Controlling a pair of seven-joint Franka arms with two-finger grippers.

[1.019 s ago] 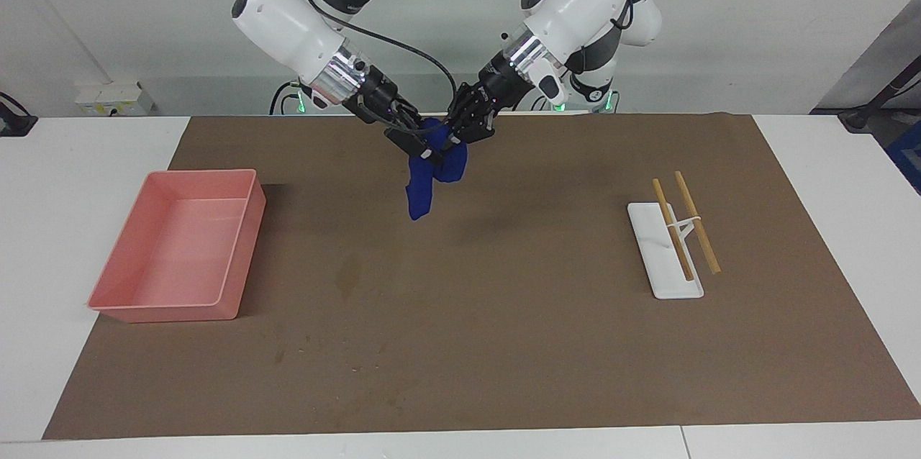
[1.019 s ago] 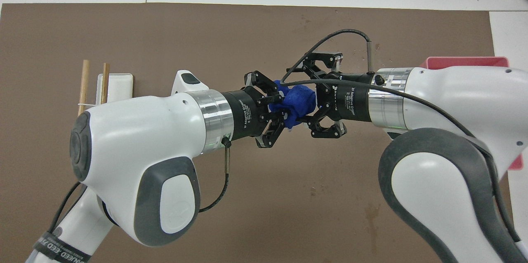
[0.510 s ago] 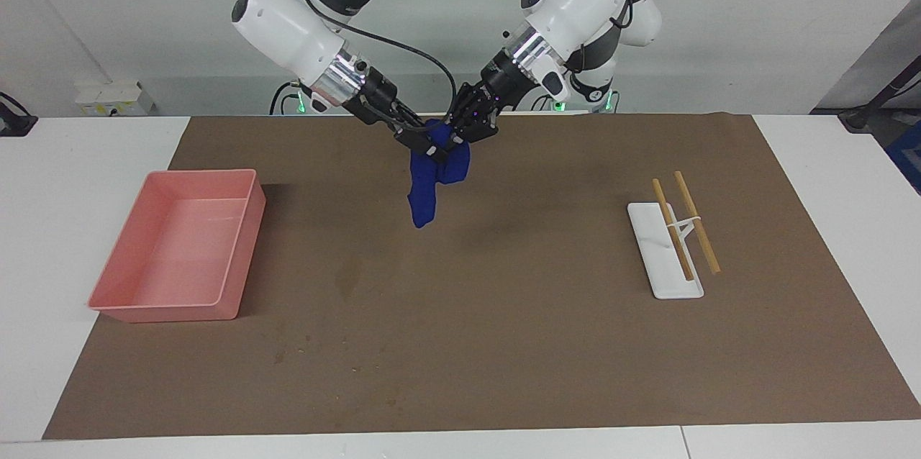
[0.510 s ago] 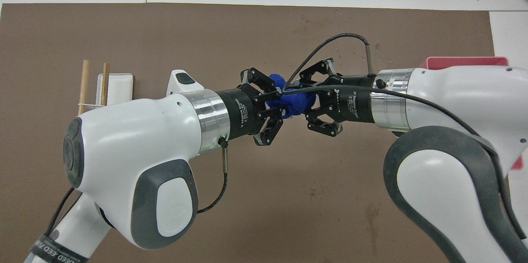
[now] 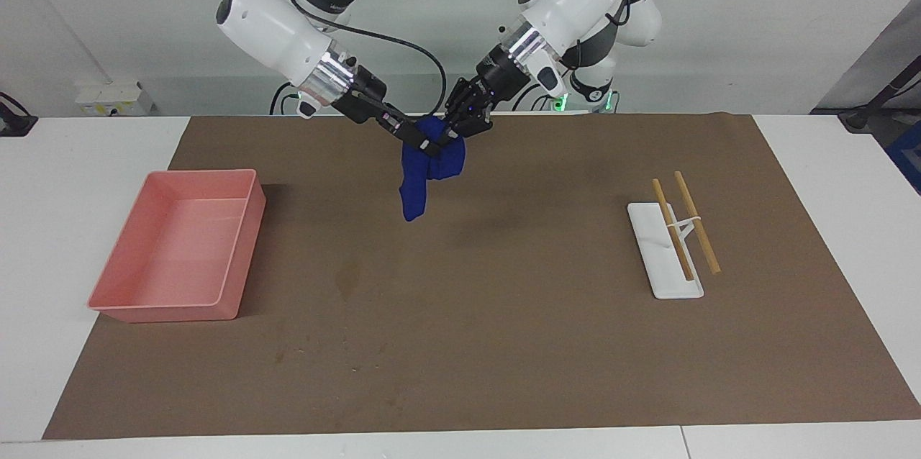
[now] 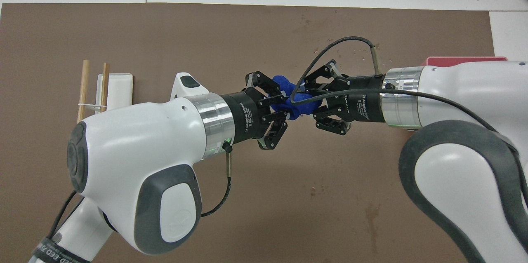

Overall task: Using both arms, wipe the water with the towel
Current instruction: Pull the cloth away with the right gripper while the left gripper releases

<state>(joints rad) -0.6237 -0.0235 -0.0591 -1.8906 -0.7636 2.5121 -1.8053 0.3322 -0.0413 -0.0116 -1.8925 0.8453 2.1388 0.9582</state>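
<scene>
Both claws, left and right, clamp the crumpled royal-blue cloth towel above the faint dark water blotch; opposing pulls could tear one grip loose.

The towel, a small royal-blue cloth, is hanging in the air in the upper middle of the facing view, bunched and wrinkled at its top with one limp tail drooping toward the brown mat. The water is showing as a faint darker-brown oval blotch on the mat, lower in that view, apart from the towel.
</scene>
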